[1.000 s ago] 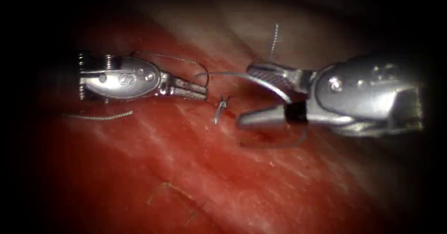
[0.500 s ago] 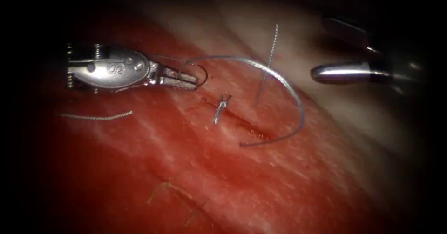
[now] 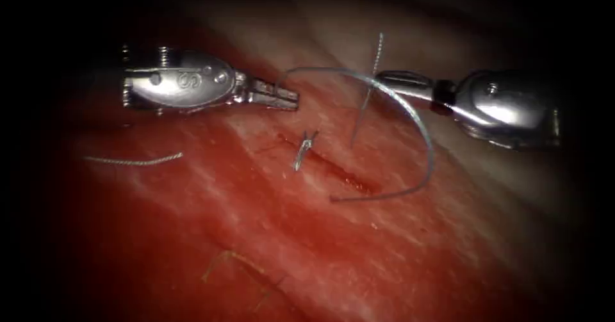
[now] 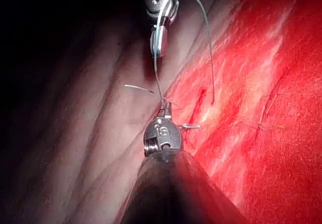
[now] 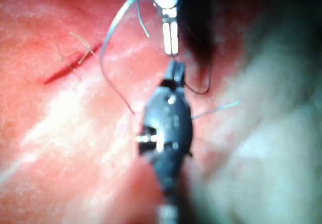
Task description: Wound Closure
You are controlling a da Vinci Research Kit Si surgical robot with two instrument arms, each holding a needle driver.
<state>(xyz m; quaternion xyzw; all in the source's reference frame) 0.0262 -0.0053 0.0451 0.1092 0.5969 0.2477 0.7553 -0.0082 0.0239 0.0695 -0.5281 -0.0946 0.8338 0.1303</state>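
A curved thread (image 3: 419,127) arches over the cut (image 3: 339,171) in the tissue (image 3: 256,219). Its far end rests at the tissue by the cut's lower end; I cannot tell if it is in. My left tool (image 3: 291,98), left of the cut, is shut on the thread. My right tool (image 3: 387,79), from the right, is shut with nothing in it. In the left wrist view the thread (image 4: 204,17) runs from the left tool (image 4: 163,112) up across the right tool (image 4: 158,43). The right wrist view shows the right tool (image 5: 176,72) and thread (image 5: 113,27).
A tied stitch (image 3: 304,149) with short cut ends sits on the cut's upper part. A thread strand (image 3: 371,72) stands up just left of the right tool. A loose thread piece (image 3: 131,162) lies far left; a yellowish thread (image 3: 237,264) lies low on the tissue. Red fluid coats the tissue.
The right tool drew back to the right, then returned and shut. The left tool moved right and up with the thread; its far end stayed put.
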